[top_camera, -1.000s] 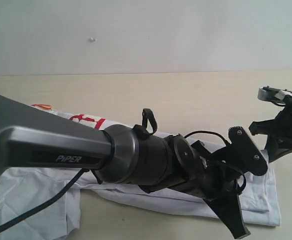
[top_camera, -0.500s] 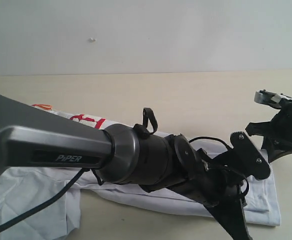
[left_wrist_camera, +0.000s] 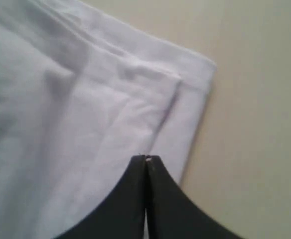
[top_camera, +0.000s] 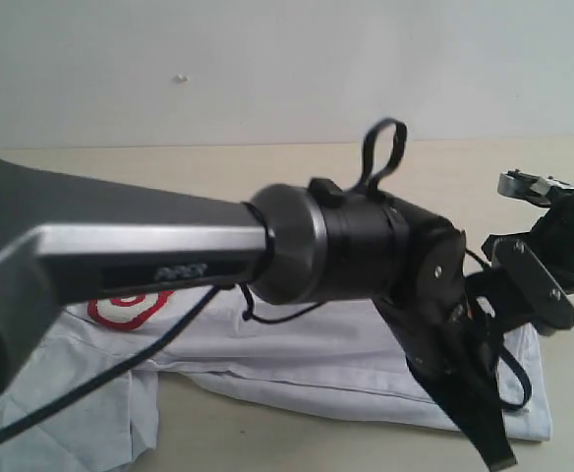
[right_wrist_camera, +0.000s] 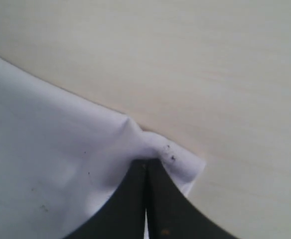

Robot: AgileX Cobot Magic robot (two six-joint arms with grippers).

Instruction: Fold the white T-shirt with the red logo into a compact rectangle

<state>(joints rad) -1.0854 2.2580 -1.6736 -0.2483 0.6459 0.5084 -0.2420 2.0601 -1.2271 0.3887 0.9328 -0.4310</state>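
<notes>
The white T-shirt (top_camera: 316, 354) lies folded lengthwise on the tan table, and a curl of the red logo (top_camera: 128, 307) shows under the left arm. My left gripper (top_camera: 498, 454) hangs over the shirt's near right end. In the left wrist view it (left_wrist_camera: 146, 158) is shut just above a layered corner of the shirt (left_wrist_camera: 135, 99), with no cloth visibly gathered. My right gripper (right_wrist_camera: 146, 162) is shut on a puckered corner of the shirt (right_wrist_camera: 61, 164). In the exterior view its tips are hidden behind the left wrist.
The left arm (top_camera: 169, 246) fills the middle of the exterior view and hides much of the shirt. The right arm (top_camera: 572, 231) stands at the right edge. Bare table (top_camera: 218, 167) runs back to a pale wall (top_camera: 287, 69).
The left arm has risen and its wrist has turned, uncovering a lower part of the red logo and hiding the neck area. The right arm has shifted slightly.
</notes>
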